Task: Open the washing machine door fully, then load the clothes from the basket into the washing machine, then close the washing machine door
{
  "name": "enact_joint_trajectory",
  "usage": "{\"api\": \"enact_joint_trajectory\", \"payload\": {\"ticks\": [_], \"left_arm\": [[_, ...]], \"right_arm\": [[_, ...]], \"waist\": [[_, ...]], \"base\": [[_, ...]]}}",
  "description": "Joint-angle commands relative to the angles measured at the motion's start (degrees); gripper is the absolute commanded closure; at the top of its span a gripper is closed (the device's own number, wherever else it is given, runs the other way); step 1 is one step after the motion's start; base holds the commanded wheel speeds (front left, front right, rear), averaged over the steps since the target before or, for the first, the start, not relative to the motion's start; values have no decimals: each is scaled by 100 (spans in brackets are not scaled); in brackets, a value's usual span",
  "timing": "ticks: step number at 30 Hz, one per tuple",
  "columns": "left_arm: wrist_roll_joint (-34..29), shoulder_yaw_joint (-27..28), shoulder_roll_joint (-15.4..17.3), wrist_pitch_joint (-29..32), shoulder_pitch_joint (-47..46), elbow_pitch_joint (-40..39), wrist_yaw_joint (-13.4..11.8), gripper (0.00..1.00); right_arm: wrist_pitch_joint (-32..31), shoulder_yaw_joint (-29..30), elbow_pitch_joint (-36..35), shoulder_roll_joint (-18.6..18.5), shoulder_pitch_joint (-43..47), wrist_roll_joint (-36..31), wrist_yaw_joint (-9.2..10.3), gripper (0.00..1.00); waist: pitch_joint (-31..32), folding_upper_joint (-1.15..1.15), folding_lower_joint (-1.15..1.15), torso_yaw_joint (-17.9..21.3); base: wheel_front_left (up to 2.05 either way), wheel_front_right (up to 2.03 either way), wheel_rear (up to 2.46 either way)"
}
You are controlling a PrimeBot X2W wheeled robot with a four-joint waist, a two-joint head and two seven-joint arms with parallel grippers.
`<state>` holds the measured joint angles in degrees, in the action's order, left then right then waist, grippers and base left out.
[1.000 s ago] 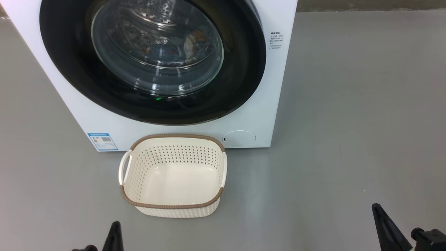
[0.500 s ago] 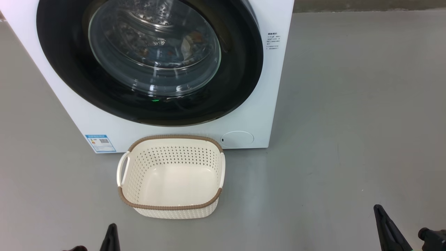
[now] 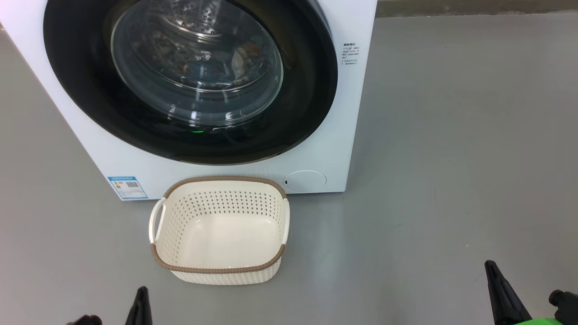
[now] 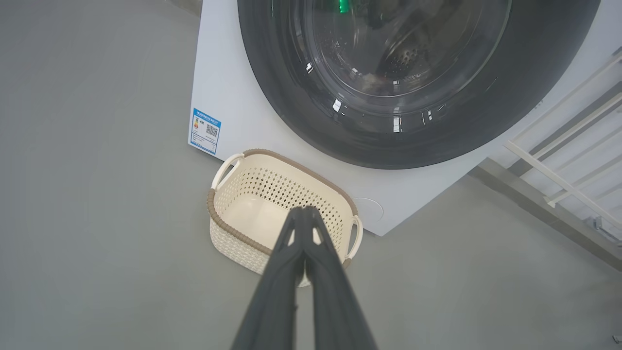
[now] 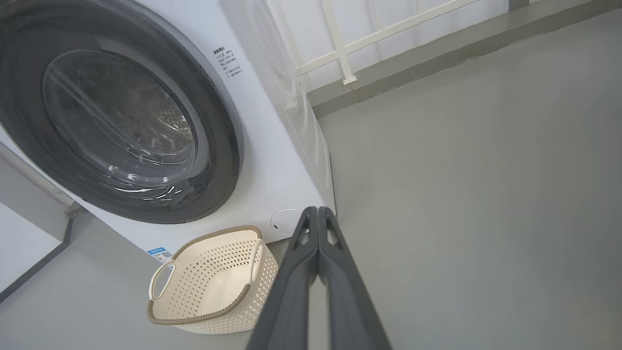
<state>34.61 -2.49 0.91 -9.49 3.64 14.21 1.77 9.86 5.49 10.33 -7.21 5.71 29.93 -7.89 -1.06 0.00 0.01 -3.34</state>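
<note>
The washing machine door (image 3: pixel 194 67) is closed, the basket (image 3: pixel 216 270) just in front. The left gripper (image 4: pixel 304 212) and right gripper (image 5: pixel 317 210) have jaws pressed together.

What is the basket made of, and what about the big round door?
The basket looks like matte cream plastic with moulded holes; its brown rim copies woven cane but is probably plastic. The washing machine door has a clear bowl, likely glass, with sharp glints, inside a glossy black ring, probably plastic.
</note>
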Motion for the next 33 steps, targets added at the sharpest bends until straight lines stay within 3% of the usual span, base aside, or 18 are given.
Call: {"api": "enact_joint_trajectory", "payload": {"ticks": [1,33], "left_arm": [[163,110,66,43,-238,-110,37,100],[2101,384,113,581,-496,-77,222,100]], "right_arm": [[-41,-7,-107,-48,-202,208,11,100],[-574,7,57,101,-542,2313,21,100]], "waist": [[2,0,-1,5],[32,0,-1,119]], "base": [[0,0,0],[0,0,0]]}}
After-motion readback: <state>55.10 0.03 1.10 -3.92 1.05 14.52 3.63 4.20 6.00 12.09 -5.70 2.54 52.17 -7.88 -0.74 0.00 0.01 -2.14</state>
